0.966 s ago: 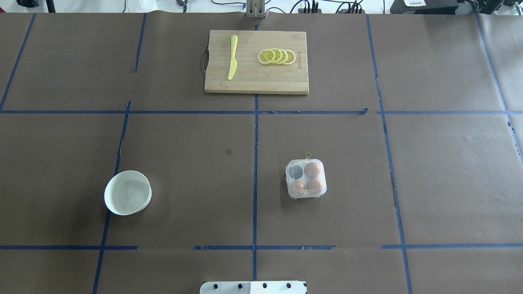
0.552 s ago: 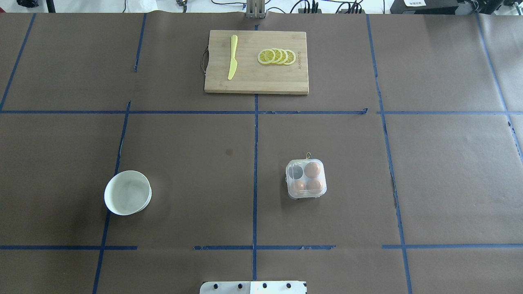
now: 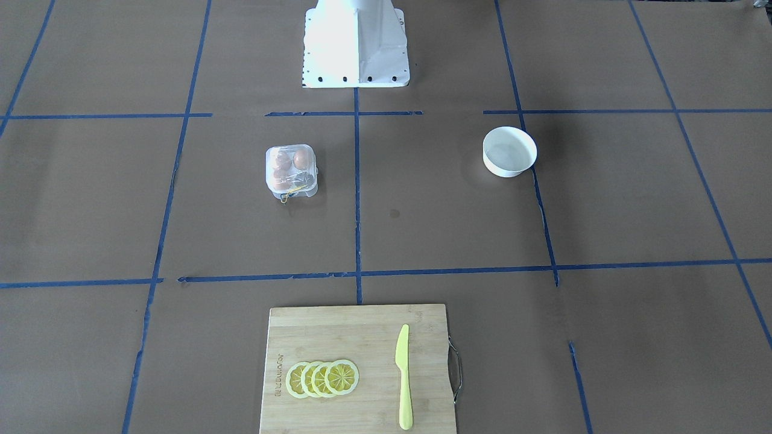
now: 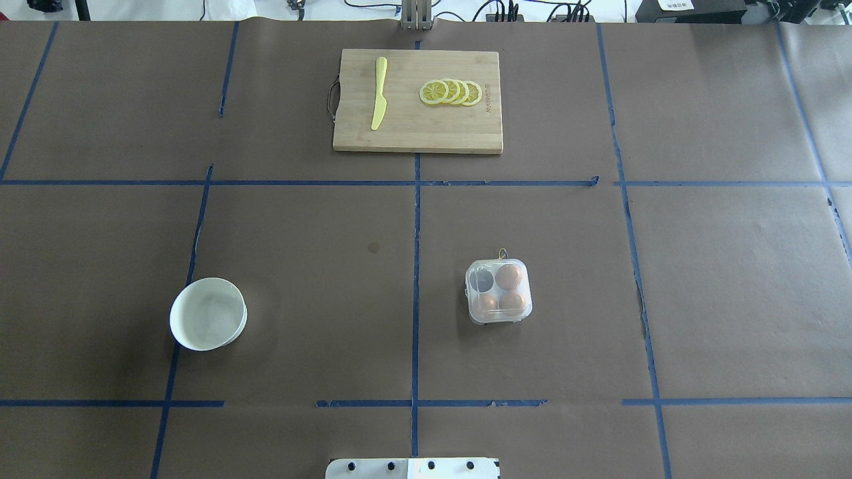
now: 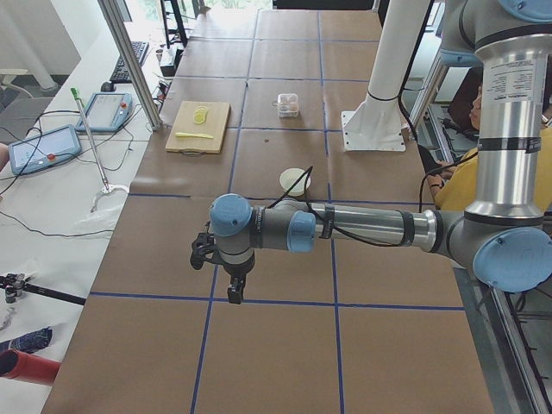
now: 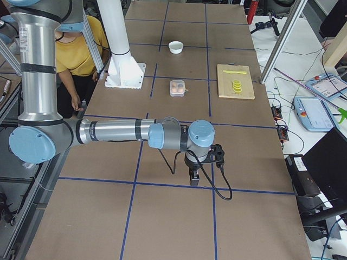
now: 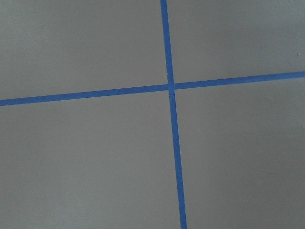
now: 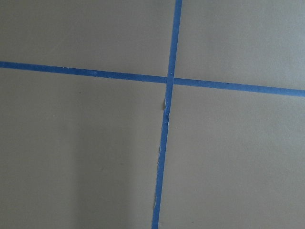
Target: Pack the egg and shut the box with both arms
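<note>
Jaws first: how they stand cannot be told for either the left gripper point(image 5: 231, 291) or the right gripper point(image 6: 194, 176). Each shows only in a side view, hanging over bare table at its own end, and the wrist cameras catch no fingers, only crossed blue tape. Against the overhead pictures of a second ago, nothing on the table point(image 4: 299, 219) has shifted. The box point(image 4: 498, 291) sits in the same spot, at about 5 o'clock from the central tape crossing point(image 4: 416, 183) in the overhead view. It holds three eggs point(image 4: 509, 276), and the cell at its 10 o'clock corner is empty. The white bowl point(image 4: 208, 314), at about 8 o'clock from that crossing, is empty too. The cutting board point(image 4: 417, 133), with its lemon slices point(image 4: 450, 92) and yellow knife point(image 4: 379, 93), lies at 12 o'clock. The box looks shut, with clear plastic down over the eggs, though that is hard to confirm. With no loose egg in sight and both arms well apart from the box, my reading is that packing and closing are done and the arms are parked.
</note>
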`<state>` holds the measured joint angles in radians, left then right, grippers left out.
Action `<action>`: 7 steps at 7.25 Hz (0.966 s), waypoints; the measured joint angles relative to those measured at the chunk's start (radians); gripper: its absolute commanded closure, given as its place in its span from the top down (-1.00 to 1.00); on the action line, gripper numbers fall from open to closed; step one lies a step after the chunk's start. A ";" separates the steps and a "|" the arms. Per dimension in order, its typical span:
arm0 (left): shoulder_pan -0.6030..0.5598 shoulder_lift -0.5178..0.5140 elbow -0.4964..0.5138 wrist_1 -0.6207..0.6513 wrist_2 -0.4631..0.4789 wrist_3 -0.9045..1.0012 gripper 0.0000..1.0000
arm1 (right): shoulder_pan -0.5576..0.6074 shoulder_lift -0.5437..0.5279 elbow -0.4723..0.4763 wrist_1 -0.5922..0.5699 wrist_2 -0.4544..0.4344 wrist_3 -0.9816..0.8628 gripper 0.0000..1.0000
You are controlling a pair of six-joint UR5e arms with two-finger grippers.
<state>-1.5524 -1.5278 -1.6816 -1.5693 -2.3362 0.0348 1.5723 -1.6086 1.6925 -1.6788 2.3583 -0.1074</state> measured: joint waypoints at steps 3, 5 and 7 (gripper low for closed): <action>0.000 0.000 -0.004 0.000 -0.024 -0.001 1.00 | 0.000 0.001 0.005 0.001 0.001 0.000 1.00; 0.000 -0.002 -0.005 0.000 -0.033 0.000 1.00 | 0.000 0.001 0.005 0.002 0.001 0.000 1.00; 0.000 -0.006 -0.004 0.000 -0.034 0.001 1.00 | 0.000 0.001 0.005 0.003 0.001 0.001 1.00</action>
<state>-1.5524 -1.5340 -1.6852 -1.5693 -2.3698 0.0362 1.5723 -1.6076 1.6980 -1.6756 2.3593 -0.1061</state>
